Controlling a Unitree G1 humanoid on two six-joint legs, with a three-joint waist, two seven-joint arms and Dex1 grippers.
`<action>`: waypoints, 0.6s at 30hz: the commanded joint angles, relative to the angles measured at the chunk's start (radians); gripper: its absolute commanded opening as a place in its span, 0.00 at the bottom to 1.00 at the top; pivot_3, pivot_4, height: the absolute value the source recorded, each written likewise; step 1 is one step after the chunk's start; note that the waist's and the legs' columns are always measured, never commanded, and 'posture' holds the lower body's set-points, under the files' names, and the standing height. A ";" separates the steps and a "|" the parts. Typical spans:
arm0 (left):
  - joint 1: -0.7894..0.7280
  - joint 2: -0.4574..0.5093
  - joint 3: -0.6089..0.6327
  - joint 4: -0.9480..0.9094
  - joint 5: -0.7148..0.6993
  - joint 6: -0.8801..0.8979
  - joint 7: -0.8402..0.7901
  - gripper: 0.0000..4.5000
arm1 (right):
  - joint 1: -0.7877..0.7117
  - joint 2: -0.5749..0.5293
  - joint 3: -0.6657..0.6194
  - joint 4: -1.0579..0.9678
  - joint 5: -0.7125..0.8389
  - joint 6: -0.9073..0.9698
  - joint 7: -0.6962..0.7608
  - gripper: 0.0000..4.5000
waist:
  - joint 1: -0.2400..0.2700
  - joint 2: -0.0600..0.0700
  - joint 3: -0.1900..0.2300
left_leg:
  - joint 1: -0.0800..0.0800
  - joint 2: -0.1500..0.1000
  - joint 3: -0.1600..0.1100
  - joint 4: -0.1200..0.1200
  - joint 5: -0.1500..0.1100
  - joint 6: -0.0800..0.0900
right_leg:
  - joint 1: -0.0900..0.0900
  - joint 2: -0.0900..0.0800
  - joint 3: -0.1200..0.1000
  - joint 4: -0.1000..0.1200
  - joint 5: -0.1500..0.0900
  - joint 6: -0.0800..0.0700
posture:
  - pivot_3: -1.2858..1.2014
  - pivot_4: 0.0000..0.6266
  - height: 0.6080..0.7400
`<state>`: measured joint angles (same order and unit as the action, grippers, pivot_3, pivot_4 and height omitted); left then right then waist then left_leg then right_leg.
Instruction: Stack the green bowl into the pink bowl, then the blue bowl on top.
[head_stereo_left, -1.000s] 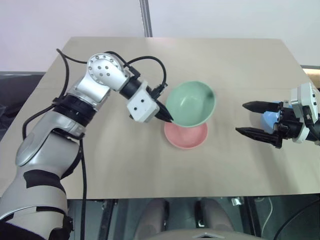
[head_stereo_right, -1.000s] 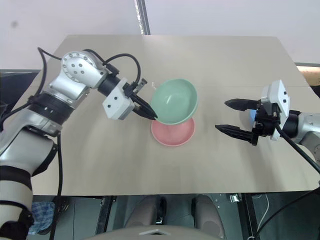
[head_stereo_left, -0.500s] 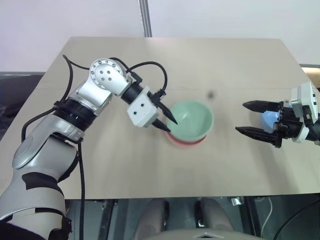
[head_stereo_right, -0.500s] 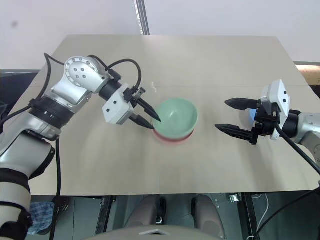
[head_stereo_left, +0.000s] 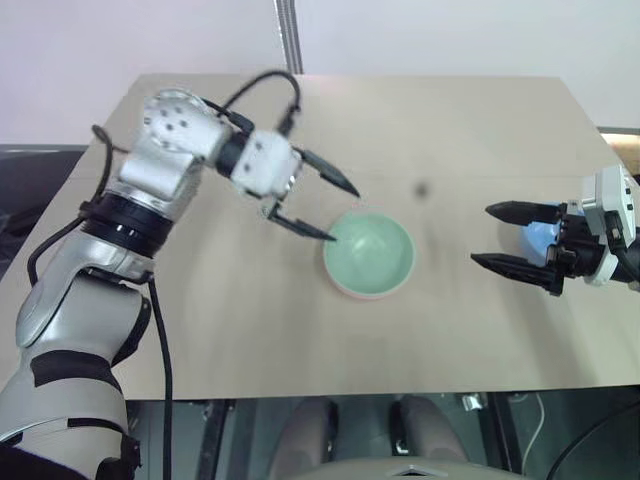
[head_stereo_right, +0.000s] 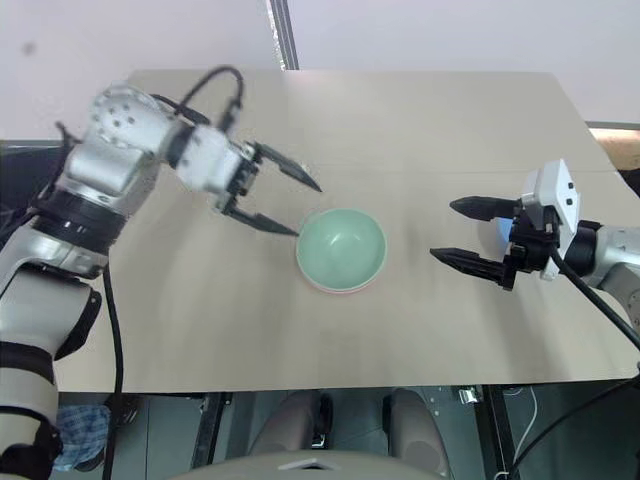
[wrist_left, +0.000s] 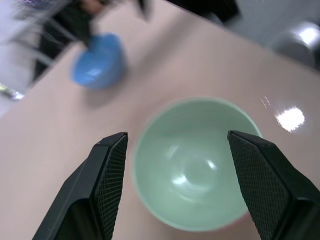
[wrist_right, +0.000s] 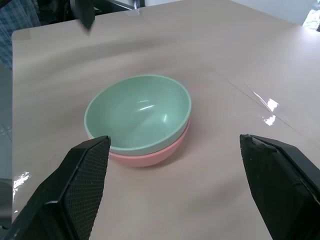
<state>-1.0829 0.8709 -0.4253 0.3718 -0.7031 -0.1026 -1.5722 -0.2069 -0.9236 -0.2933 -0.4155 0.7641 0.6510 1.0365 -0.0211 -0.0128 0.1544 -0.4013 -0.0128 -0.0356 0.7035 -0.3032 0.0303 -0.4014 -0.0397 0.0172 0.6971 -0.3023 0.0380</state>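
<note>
- Now the green bowl (head_stereo_left: 368, 254) sits inside the pink bowl (wrist_right: 150, 156); the left gripper (head_stereo_left: 322, 202) let go, jaws wide.
- Blue bowl (head_stereo_left: 541, 236) lies just behind the right gripper (head_stereo_left: 497, 238), whose jaws are wide too.

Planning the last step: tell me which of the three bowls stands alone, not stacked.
The blue bowl, standing by itself beside the right gripper; the green bowl sits nested in the pink bowl.

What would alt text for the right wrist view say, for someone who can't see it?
A green bowl sits nested inside a pink bowl on a tan table. The right tool, open, frames the stack with its two black fingers.
</note>
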 joint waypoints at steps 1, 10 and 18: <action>0.071 0.064 0.153 -0.064 -0.083 0.224 0.029 0.75 | 0.005 -0.020 -0.049 -0.021 0.016 -0.012 0.010 1.00 | -0.003 0.000 0.000 | 0.000 0.000 0.000 0.000 0.000 0.000 | 0.000 0.000 0.000 0.000 0.000 0.000 | 0.52 0.24 1.00; 0.417 0.142 0.516 -0.077 -0.123 0.487 0.160 0.75 | 0.050 -0.066 -0.090 0.041 -0.009 -0.015 0.049 1.00 | -0.011 0.000 0.000 | 0.002 0.000 0.000 0.000 0.000 0.000 | 0.002 -0.005 0.000 0.000 0.000 0.000 | 0.52 0.24 1.00; 0.710 0.176 0.747 -0.127 -0.134 0.550 0.102 0.75 | 0.065 -0.132 -0.075 0.142 -0.108 -0.037 0.069 1.00 | -0.006 0.001 0.000 | 0.002 0.000 -0.001 0.000 0.000 0.000 | 0.002 -0.006 0.002 0.000 0.000 0.000 | 0.52 0.24 1.00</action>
<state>-0.3884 1.0234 0.2545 0.2895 -0.8198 0.4450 -1.4473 -0.1335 -1.0261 -0.3508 -0.2817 0.6771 0.6274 1.1054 -0.0275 -0.0123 0.1546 -0.3994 -0.0128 -0.0367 0.7032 -0.3036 0.0309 -0.3994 -0.0464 0.0192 0.6969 -0.3022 0.0380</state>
